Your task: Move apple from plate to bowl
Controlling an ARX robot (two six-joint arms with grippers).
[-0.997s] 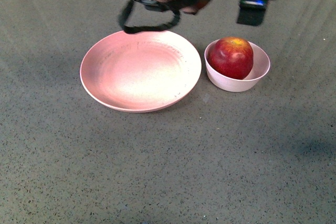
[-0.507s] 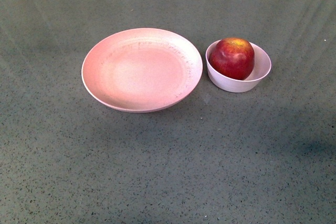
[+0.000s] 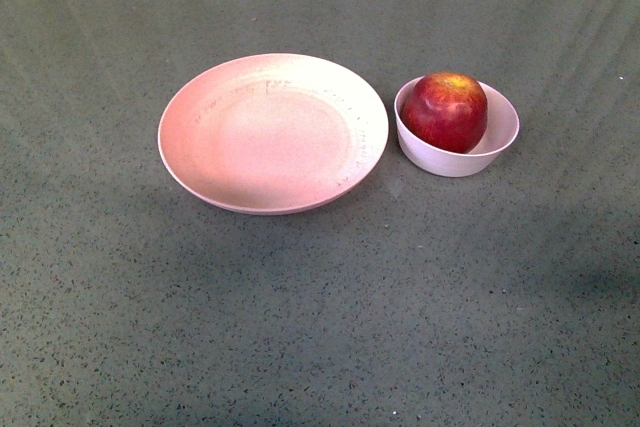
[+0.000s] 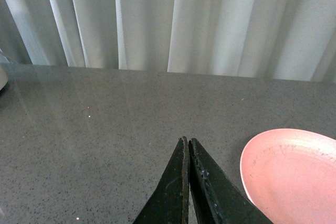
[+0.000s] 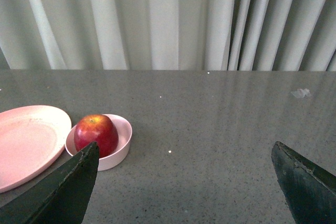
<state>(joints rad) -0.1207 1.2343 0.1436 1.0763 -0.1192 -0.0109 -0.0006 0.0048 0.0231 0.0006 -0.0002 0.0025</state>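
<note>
The left fingers (image 4: 186, 182) are pressed flat together with nothing between them. Just past their tips there is only bare grey worktop (image 4: 94, 129). Off to one side of them sits the edge of the pink plate (image 4: 294, 174). Far behind hangs a pale curtain (image 4: 157, 19).

The right fingers (image 5: 191, 182) are spread very wide and hold nothing. Beyond them, out past one finger, the bowl (image 5: 122, 148) stands on the worktop with the apple (image 5: 95, 134) inside it. The plate lies right beside the bowl and has nothing on it.

In the front view no arm shows at all. A second ago a dark arm hung over the far edge of the plate, close to the bowl. Half a second ago it was already out of sight, and it is out of sight now too. The apple sat in the bowl then, and it sits there now, resting against the bowl's wall and poking up over the rim. The plate and bowl stand close together, almost touching.

I think this means the job is done. The apple is off the plate and in the bowl, both arms are well apart from it, and nothing needs picking up.
</note>
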